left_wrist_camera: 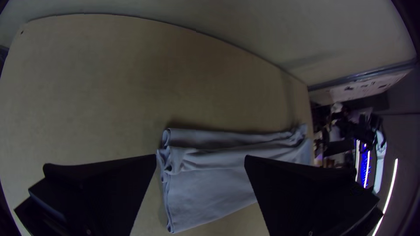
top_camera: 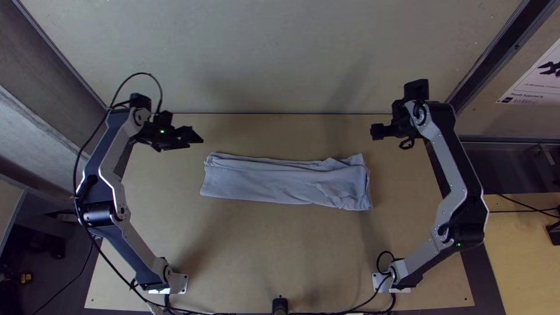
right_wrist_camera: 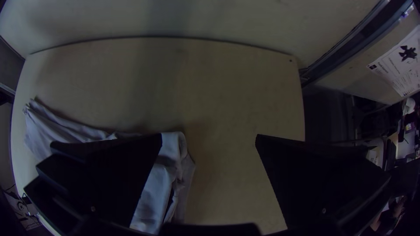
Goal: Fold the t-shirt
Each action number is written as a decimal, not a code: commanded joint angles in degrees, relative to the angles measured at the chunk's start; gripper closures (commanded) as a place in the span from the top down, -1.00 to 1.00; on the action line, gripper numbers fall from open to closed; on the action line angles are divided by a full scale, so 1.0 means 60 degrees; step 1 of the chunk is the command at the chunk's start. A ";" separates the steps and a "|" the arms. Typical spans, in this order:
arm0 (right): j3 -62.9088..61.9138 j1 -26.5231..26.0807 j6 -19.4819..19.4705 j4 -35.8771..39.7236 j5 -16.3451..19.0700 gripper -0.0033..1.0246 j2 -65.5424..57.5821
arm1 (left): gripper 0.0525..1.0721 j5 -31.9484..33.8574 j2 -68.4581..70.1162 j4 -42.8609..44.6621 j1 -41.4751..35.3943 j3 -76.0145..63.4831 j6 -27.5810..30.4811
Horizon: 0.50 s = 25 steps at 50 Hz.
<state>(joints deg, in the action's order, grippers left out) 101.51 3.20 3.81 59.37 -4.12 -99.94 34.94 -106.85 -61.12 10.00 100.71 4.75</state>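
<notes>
The light grey-blue t-shirt (top_camera: 280, 181) lies on the table as a long narrow folded strip, with layered edges and wrinkles toward its right end. My left gripper (top_camera: 197, 136) is above the table, off the strip's upper left corner. In the left wrist view my left gripper (left_wrist_camera: 200, 156) stands open, with the t-shirt (left_wrist_camera: 210, 192) showing between and beyond its fingers. My right gripper (top_camera: 373, 132) is up and to the right of the strip's right end. In the right wrist view my right gripper (right_wrist_camera: 209, 136) is open, and the t-shirt's (right_wrist_camera: 153, 192) end lies partly behind one finger.
Bare wooden table (top_camera: 256, 251) surrounds the cloth on all sides. A pale wall (top_camera: 280, 58) rises along the table's far edge. Between the arm bases, a small black post (top_camera: 280, 305) stands at the near edge, with cables running beside it.
</notes>
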 commanded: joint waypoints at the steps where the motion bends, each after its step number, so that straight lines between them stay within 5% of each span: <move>1: 0.0073 -0.0050 -0.0299 0.0080 -0.0104 0.93 0.0646 | 0.92 0.0490 0.0259 -0.0228 0.0472 -0.0539 0.0467; 8: 0.0249 -0.0050 -0.0680 0.0080 -0.0090 0.93 0.1349 | 0.92 0.1413 0.0113 -0.0330 0.1073 -0.1052 0.0980; 25: 0.0688 -0.0124 -0.2027 0.0080 -0.0090 0.93 0.2140 | 0.92 0.1677 -0.0576 -0.0286 0.1395 -0.2414 0.2342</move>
<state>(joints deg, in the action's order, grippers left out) 104.47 3.18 -4.75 59.42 -4.12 -89.01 43.99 -107.85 -62.17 18.02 89.41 15.97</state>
